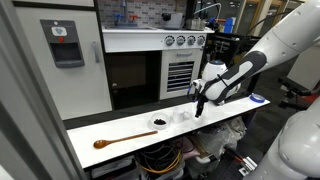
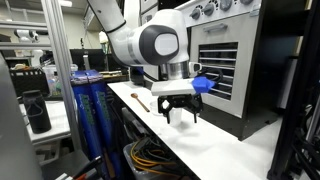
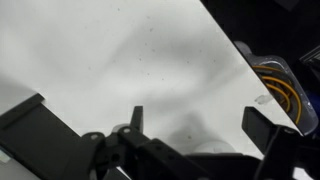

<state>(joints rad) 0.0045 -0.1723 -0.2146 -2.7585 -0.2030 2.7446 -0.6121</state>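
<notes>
Gripper spread wide over a white counter

Black fingers fill the bottom of the wrist view, one at each side. The jaws stand wide apart, with only bare countertop between them; they hold nothing.

In an exterior view the gripper hangs pointing down, close above the counter. A small clear cup stands on the counter just beside it, not touching. The cup is faint and hard to make out.

Just past the cup, on the side away from the gripper, sits a small white bowl with dark contents. A wooden spoon lies flat farther along the counter, its handle end close beside the bowl. In an exterior view the spoon shows beyond the spread gripper.

At the opposite end of the counter, past the arm, rests a blue dish.

Behind the counter stands a white oven with a dark window. Orange and black cables lie tangled below the counter edge.
</notes>
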